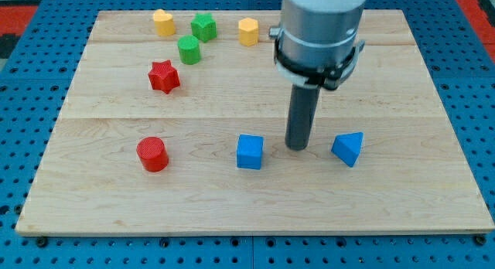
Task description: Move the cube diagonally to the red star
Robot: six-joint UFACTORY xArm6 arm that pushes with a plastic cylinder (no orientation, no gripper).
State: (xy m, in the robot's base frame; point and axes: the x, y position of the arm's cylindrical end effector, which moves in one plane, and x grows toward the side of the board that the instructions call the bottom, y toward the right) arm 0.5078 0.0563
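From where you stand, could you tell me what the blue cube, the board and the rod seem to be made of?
The blue cube looks like matte plastic: even colour, no shine. The board appears to be pale unvarnished wood, with grain and plank seams. My tip, right of the cube, ends a dark, dull rod, plastic or metal, unclear which.

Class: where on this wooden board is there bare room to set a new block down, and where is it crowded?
Bare: the strip along the view's bottom below the red cylinder, blue cube and blue triangular block; also the view's right. Crowded: the top-left cluster around the red star. My tip stands between the blue blocks.
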